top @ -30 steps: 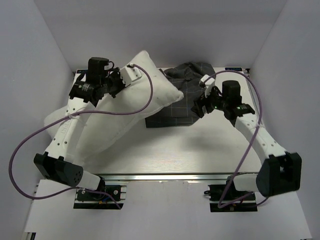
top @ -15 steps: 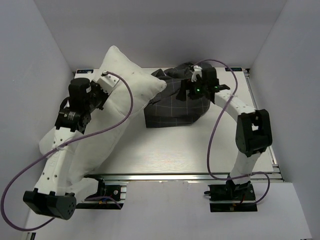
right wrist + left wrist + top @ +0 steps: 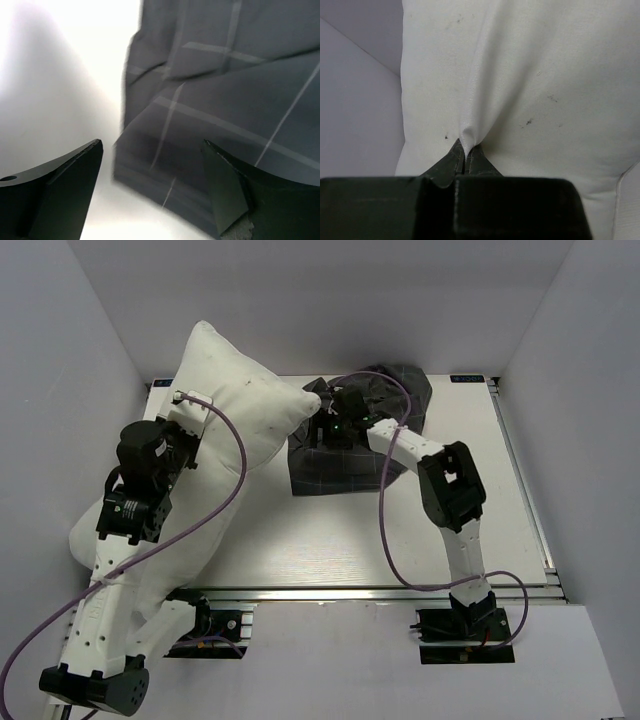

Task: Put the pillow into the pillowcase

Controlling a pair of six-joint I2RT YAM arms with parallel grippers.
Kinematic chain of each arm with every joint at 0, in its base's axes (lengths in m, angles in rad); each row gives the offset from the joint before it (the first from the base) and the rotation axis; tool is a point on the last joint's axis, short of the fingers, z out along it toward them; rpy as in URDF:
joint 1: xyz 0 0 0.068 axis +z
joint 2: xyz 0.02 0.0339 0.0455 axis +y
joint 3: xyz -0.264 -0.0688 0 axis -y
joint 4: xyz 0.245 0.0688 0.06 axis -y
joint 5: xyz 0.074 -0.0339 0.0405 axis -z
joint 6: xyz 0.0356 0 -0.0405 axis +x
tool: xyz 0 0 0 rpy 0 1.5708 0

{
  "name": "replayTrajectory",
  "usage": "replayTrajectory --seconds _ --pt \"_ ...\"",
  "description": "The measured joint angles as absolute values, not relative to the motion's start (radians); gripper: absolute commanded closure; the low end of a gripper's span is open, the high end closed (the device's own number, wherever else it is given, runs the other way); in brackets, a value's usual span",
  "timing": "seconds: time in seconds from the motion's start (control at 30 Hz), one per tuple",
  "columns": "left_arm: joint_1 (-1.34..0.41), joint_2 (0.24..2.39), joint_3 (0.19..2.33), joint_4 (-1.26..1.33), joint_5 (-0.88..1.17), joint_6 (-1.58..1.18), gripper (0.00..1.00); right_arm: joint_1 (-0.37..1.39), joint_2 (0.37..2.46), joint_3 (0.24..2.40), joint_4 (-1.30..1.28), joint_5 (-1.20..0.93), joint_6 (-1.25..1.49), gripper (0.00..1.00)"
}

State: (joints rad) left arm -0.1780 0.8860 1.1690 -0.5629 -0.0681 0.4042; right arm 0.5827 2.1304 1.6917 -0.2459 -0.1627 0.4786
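The off-white pillow (image 3: 225, 390) stands raised at the left, its lower end sagging off the table's near-left corner. One corner points right and meets the pillowcase (image 3: 345, 468), a dark grey grid-patterned sack crumpled at the table's back middle. My left gripper (image 3: 187, 408) is shut on a pinched fold of the pillow (image 3: 520, 75); the wrist view shows the left gripper (image 3: 466, 152) with fabric between its tips. My right gripper (image 3: 325, 430) hovers open over the pillowcase's left edge. In the right wrist view the right gripper (image 3: 152, 167) is open and empty above a corner of the pillowcase (image 3: 225, 75).
White enclosure walls (image 3: 60, 360) close in the left, back and right. The white table (image 3: 330, 540) ends in a metal rail (image 3: 350, 593) at the front. Purple cables (image 3: 385, 530) loop beside both arms.
My left arm has lifted the pillow higher and drawn it back to the left. My right arm has swung left across the pillowcase to its left edge.
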Motion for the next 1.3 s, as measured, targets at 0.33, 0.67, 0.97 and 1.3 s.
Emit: replayTrajectory --seconds 0.33,0.67,0.97,1.3 --pt "-0.178 0.881 1.169 -0.553 -0.07 0.395 1.0 0.636 2.263 1.796 -0.235 0.016 0.46 0.31" --pt "-0.178 0.851 1.157 -0.553 -0.064 0.39 1.0 0.707 2.273 1.769 -0.226 0.111 0.451 0.55" --pt "-0.178 0.795 1.126 -0.556 -0.032 0.358 1.0 0.7 2.247 1.681 -0.204 0.161 0.435 1.0" --pt "-0.178 0.73 1.042 -0.538 0.066 0.295 1.0 0.601 1.97 1.486 -0.212 0.128 0.41 1.0"
